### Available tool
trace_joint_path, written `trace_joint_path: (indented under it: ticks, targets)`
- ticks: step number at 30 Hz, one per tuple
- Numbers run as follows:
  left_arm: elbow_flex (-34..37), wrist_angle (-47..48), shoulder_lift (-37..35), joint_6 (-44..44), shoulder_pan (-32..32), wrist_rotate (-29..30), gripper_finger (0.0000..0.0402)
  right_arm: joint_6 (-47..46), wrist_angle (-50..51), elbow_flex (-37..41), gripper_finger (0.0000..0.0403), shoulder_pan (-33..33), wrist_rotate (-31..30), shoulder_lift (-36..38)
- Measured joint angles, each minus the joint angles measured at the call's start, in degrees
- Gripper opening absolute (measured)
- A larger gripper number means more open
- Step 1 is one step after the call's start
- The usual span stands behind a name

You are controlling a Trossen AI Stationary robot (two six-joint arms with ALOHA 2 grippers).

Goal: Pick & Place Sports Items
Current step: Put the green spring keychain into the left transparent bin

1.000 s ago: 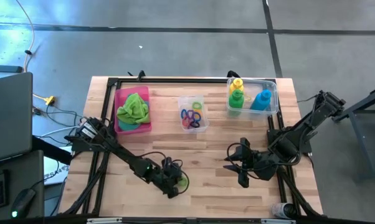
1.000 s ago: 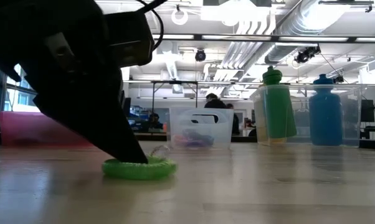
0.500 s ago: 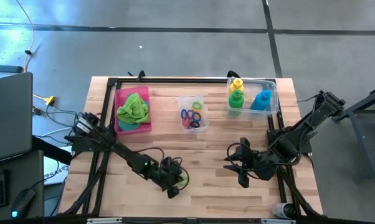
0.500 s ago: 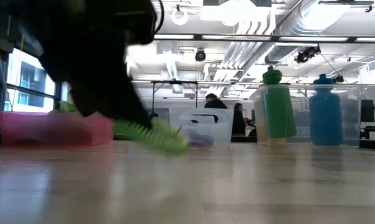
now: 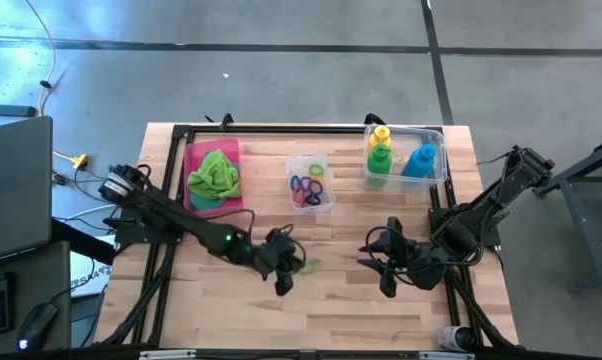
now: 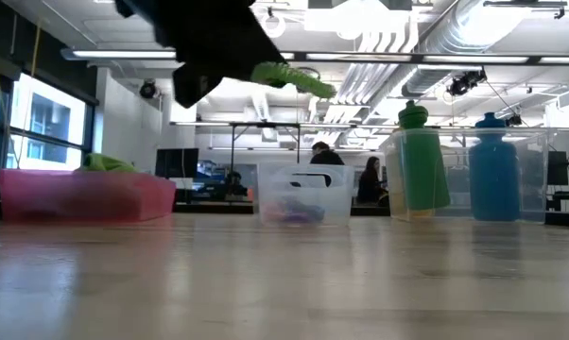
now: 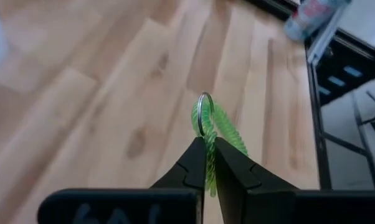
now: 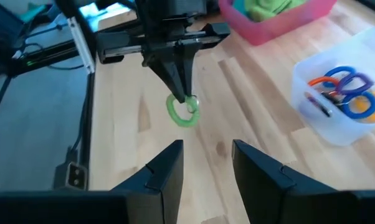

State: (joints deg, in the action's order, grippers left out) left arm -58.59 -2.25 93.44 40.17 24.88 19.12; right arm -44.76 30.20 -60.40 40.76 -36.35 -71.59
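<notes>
My left gripper (image 5: 289, 262) is shut on a green coiled elastic ring (image 7: 220, 127) with a small metal ring (image 7: 204, 112), held above the table's middle; it also shows in the low view (image 6: 292, 77) and the right wrist view (image 8: 183, 111). My right gripper (image 5: 383, 264) is open and empty over the table's right half. Several coloured rings lie in a small clear box (image 5: 311, 183). Yellow, green and blue bottles (image 5: 380, 155) stand in a clear box at the far right. A lime towel (image 5: 214, 173) lies on a teal one in the pink tray (image 5: 195, 150). My left gripper pinches the green ring's coil (image 7: 209, 155) between its two fingers, at one side of the loop. The fingers slant down from the table's left. The ring sticks out past the fingertips, lifted clear of the table.
The small clear box with rings stands at the far middle, the pink tray at the far left, the bottle box (image 5: 436, 170) at the far right. A black frame (image 5: 171, 180) runs along the table's edges. Bare wood lies near the front.
My left gripper has lifted the green ring off the table and carried it up and toward the far right, toward the small clear box. The ring, flat on the wood before, now hangs clear at the fingertips.
</notes>
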Motion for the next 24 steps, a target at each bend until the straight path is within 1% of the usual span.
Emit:
trace_joint_path:
  ticks: [6, 9, 15, 21, 24]
  targets:
    - [-0.02, -0.04, -2.04, -5.58, -5.23, -0.12, 0.0014, 0.03, 0.00, 0.00, 0.0128, -0.05, -5.66, 0.00]
    - [-0.02, 0.03, -2.22, -7.40, -8.55, -2.26, 0.0014, 0.02, -0.02, 0.00, 0.0128, -0.55, -7.83, 0.02]
    - [-0.02, -0.16, -2.22, -12.47, -15.12, -7.89, 0.0014, 1.83, -0.05, 0.00, 0.0128, -3.30, -8.04, 0.02]
    - [-0.02, -1.07, -2.22, -17.60, -21.41, -14.03, 0.0014, 6.03, -1.71, 0.00, 0.0128, -7.82, -5.25, 0.02]
    - [-0.04, -1.31, -2.22, -19.78, -24.36, -16.08, 0.0014, 7.40, -2.13, 0.00, 0.0128, -9.97, -5.12, 0.02]
